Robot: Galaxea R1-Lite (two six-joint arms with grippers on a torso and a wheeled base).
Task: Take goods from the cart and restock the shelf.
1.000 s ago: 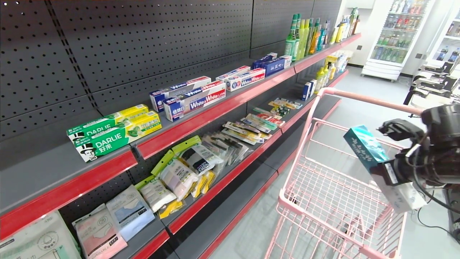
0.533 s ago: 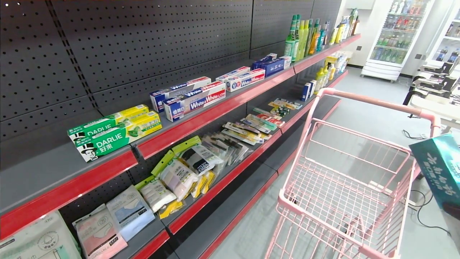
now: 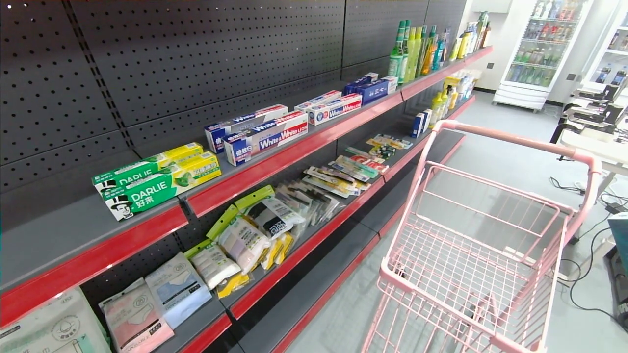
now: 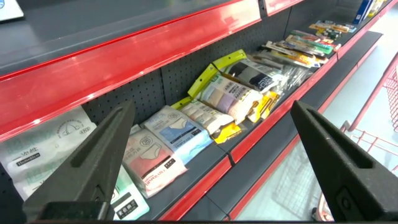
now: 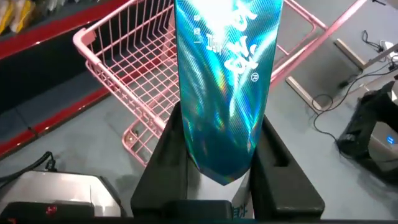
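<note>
Nearest us, our right gripper [image 5: 222, 118] is clamped on a teal box [image 5: 227, 62] with a holographic sheen. Its two fingers press the box's long sides near one end, and the rest of the box stands out past the fingertips. The box hangs over the grey floor just beside the pink shopping cart [image 3: 512, 139], off the cart's right side. Our left gripper [image 4: 212, 106] is spread wide, nothing between its fingers, and faces the lower tier [image 3: 304, 247] of the shelf [image 3: 294, 153]. The cart's wire basket lets the floor show through its mesh. On the lower tier, the closest goods are soft packets [image 3: 171, 289] in white, pink and pale blue, lying flat and overlapping. Beyond them come green-topped packets [image 3: 245, 235], then a fan of carded toothbrushes [image 3: 338, 176]. On the tier above, two green and yellow toothpaste boxes [image 3: 157, 184] lie side by side at the front edge. Farther along lie blue and white toothpaste boxes [image 3: 260, 130], then dark blue boxes [image 3: 370, 86], then upright green and yellow bottles [image 3: 409, 49]. Farthest off stands a glass-door cooler [image 3: 535, 49] stocked with drinks.
</note>
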